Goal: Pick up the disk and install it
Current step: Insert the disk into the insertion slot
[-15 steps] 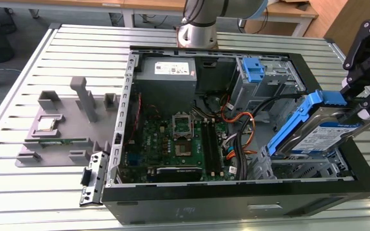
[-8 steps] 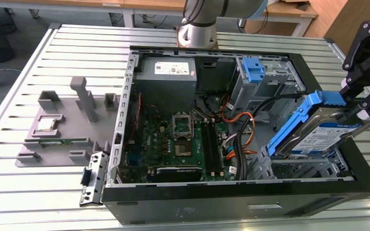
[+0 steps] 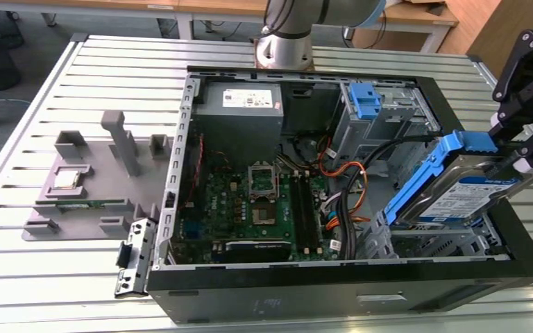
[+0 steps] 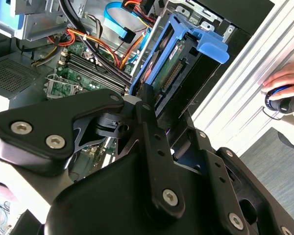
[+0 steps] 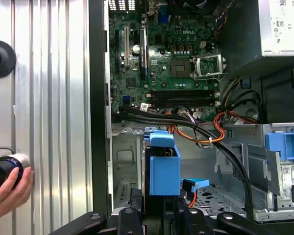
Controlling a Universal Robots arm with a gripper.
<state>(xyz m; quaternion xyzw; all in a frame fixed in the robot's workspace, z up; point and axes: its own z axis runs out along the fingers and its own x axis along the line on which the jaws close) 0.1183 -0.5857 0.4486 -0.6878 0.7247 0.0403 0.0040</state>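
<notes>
Holds the disk (image 3: 452, 189) clamped in the gripper (image 3: 515, 158) by its upper end. Hangs tilted, blue frame toward the motherboard (image 3: 248, 201), over the drive bay (image 3: 433, 244) of the open computer case (image 3: 341, 286), at the case corner nearest the edge of the bench (image 3: 63, 277) on the exterior view's right.
</notes>
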